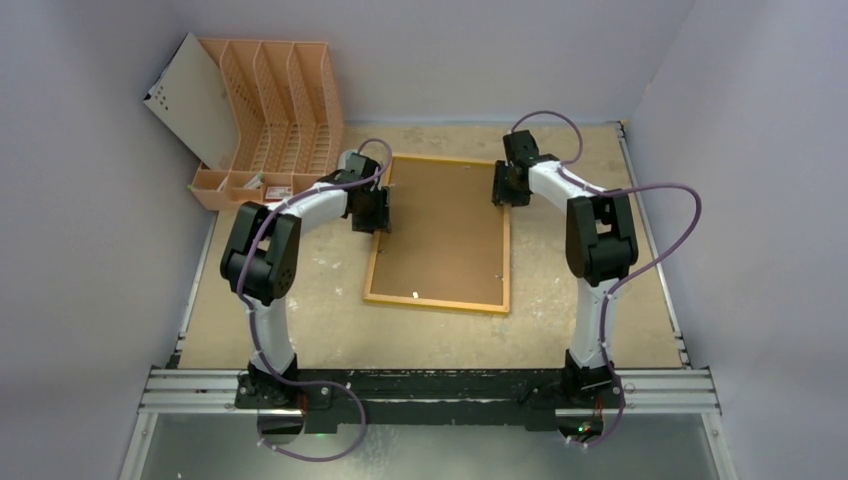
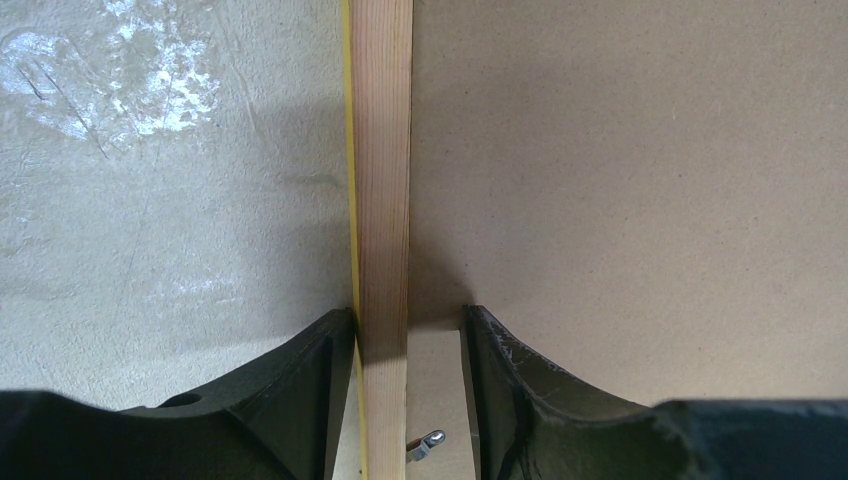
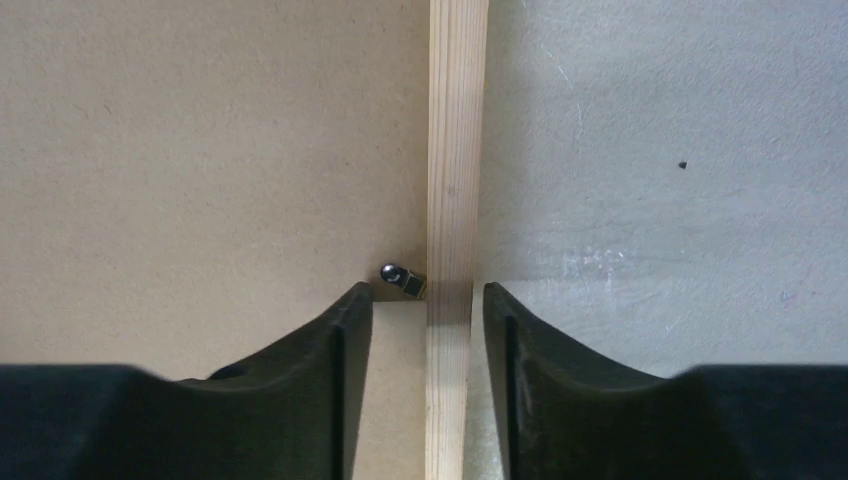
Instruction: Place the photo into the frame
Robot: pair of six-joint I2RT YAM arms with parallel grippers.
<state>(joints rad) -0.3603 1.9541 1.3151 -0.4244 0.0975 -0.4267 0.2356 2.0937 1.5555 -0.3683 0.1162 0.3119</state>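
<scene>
Reaching out from the near edge of the desk (image 1: 300, 320), two robot arms bend over the frame (image 1: 436, 301), which lies flat and face down at the middle of the desk, slightly skewed, its long sides running away from the arms. A brown backing board (image 1: 440, 225) fills its back inside the light wood rail, and a sliver of yellow front rim shows along the outer left edge in the left wrist view. The left gripper (image 2: 408, 315) sits over the left rail toward its far end, jaws open and astride the wood: the outer finger (image 2: 300, 385) touches the yellow edge, the inner finger (image 2: 540, 395) stands off over the board. The right gripper (image 3: 428, 290) sits over the right rail, also toward the far end, jaws likewise open astride the wood, with a gap on the inner side beside a small metal clip (image 3: 397, 275). Beyond the frame, in the far left corner, an orange file rack (image 1: 285, 110) stands with a white panel (image 1: 190, 100) leaning against its left side
</scene>
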